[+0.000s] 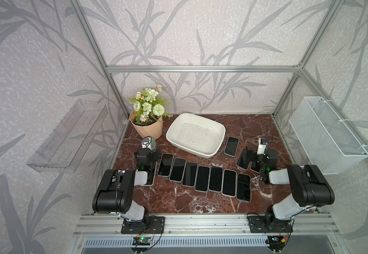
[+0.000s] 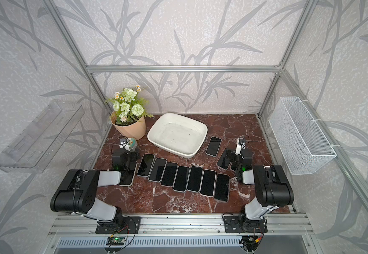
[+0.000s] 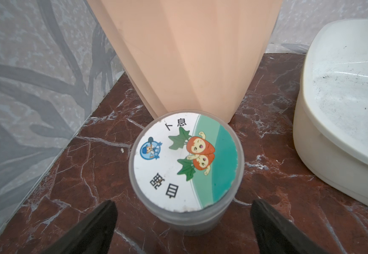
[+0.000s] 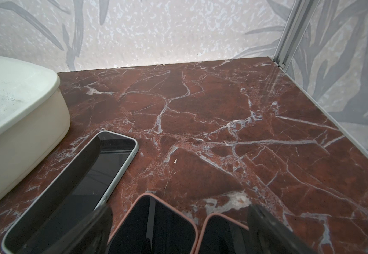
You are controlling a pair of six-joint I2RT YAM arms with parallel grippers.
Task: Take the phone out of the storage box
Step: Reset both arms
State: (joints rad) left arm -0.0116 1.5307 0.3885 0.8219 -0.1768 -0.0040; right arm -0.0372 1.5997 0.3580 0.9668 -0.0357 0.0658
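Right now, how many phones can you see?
11 phones: eight in a front row; one beside the box; two under the right gripper. Box empty; arms may hide more.

left arm (image 1: 114,191) folded at the near left edge, elbow raised, forearm reaching toward the far side, wrist held low; left gripper (image 3: 183,205) has its jaws spread wide. right arm (image 1: 308,187) mirrors this at the near right; right gripper (image 4: 179,209) is also spread wide.

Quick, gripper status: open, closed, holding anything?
Left gripper: open, holding nothing.
Right gripper: open, holding nothing.
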